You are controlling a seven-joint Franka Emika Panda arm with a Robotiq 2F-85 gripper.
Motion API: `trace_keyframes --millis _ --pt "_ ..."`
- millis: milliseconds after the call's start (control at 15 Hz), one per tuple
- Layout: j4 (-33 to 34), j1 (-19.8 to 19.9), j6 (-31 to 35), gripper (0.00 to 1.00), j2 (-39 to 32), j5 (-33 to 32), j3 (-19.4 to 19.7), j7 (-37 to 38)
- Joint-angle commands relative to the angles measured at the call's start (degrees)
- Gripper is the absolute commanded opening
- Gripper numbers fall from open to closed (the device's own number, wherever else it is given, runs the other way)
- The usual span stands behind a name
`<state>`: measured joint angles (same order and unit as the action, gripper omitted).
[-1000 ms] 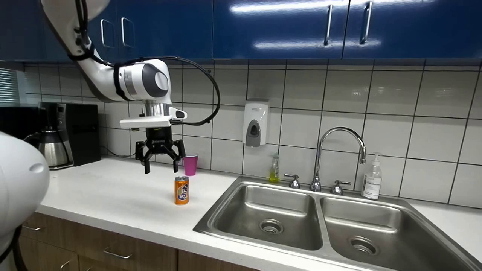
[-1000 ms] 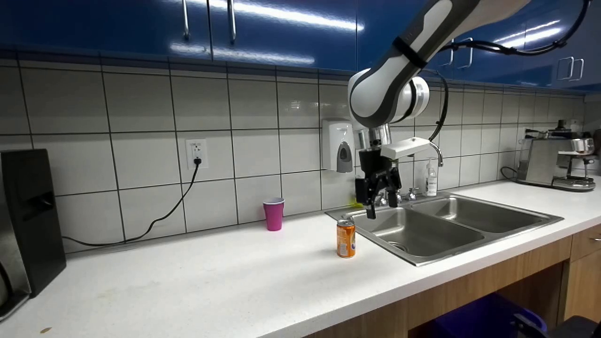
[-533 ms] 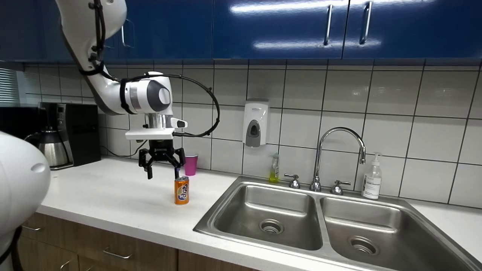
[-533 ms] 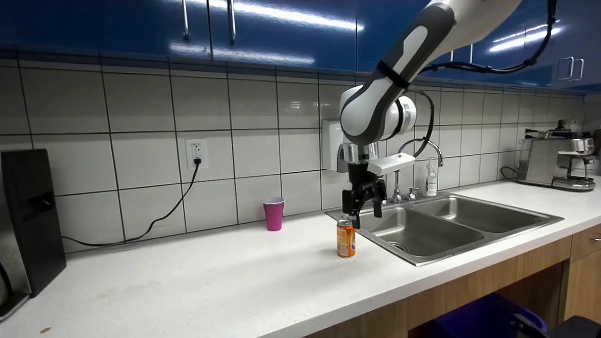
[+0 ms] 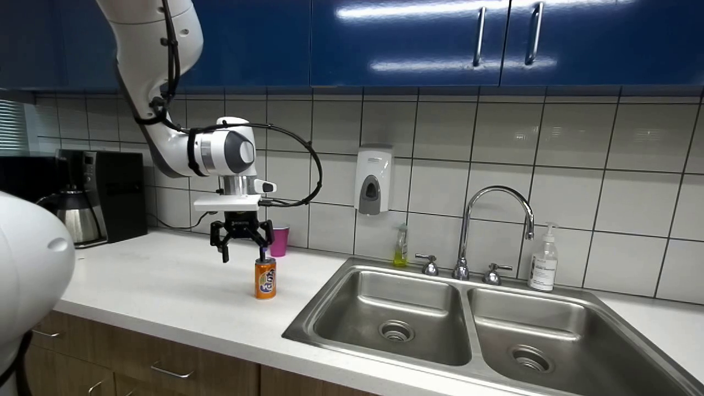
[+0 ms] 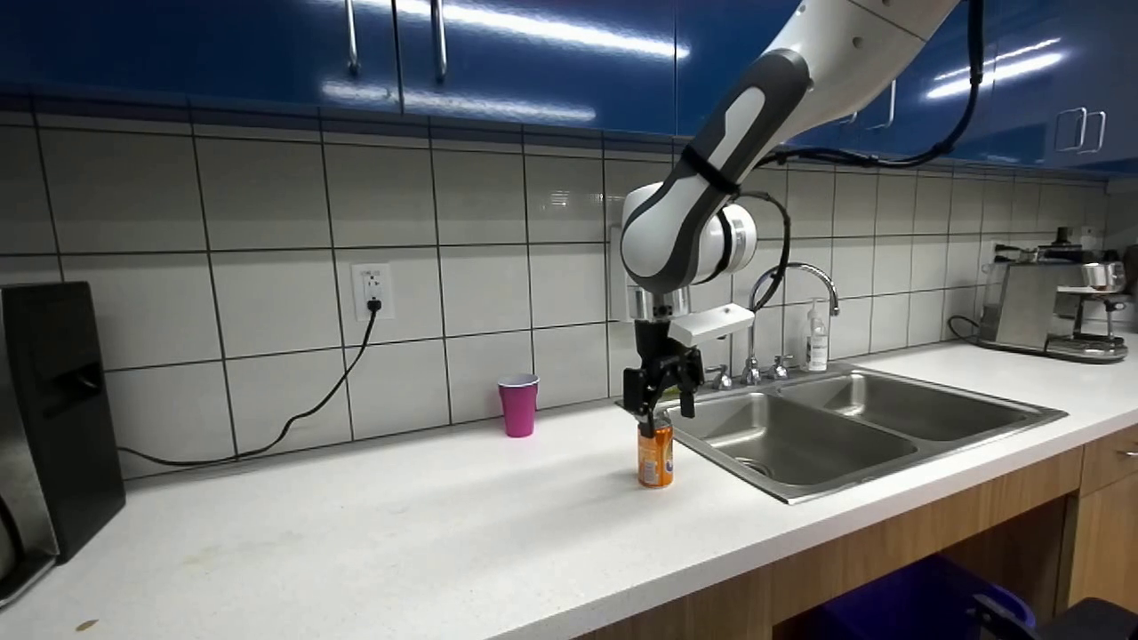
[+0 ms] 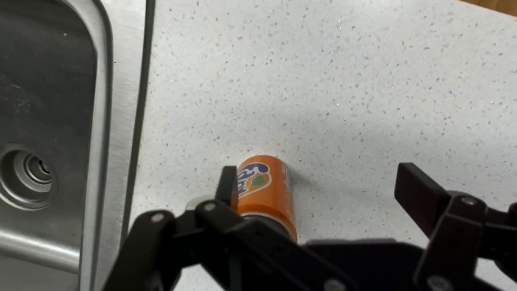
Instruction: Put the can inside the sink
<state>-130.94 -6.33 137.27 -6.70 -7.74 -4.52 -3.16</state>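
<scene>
The orange can (image 5: 265, 281) stands upright on the white counter, left of the double-basin steel sink (image 5: 468, 324). In the other views the can (image 6: 655, 462) and the sink (image 6: 800, 440) also show. My gripper (image 5: 243, 259) is open and empty, just above the can's height and pointing down. In the wrist view the can (image 7: 268, 190) lies close to the left finger of the gripper (image 7: 317, 173), well off the middle of the jaws. A finger overlaps the can's top in both exterior views; I cannot tell whether it touches. The sink's edge (image 7: 123, 101) is at left.
A magenta cup (image 6: 518, 406) stands near the tiled wall. A faucet (image 5: 498, 190), a green soap bottle (image 5: 401, 247) and a sanitizer bottle (image 5: 544, 261) stand behind the sink. A wall dispenser (image 5: 374, 179) hangs above. A coffee maker (image 5: 104, 195) is at the far left.
My gripper has moved down and over toward the can, shifting right in an exterior view. It stays open. The can has not moved.
</scene>
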Motion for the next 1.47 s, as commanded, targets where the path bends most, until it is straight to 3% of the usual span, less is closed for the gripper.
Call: trace_keyframes --millis 0,1400 --pt "3.3 0.3 0.5 1.00 -3.0 -2.2 0.5 1.6" --pt "11.7 -0.6 2.5 1.00 -12.2 -6.3 2.9 4.7"
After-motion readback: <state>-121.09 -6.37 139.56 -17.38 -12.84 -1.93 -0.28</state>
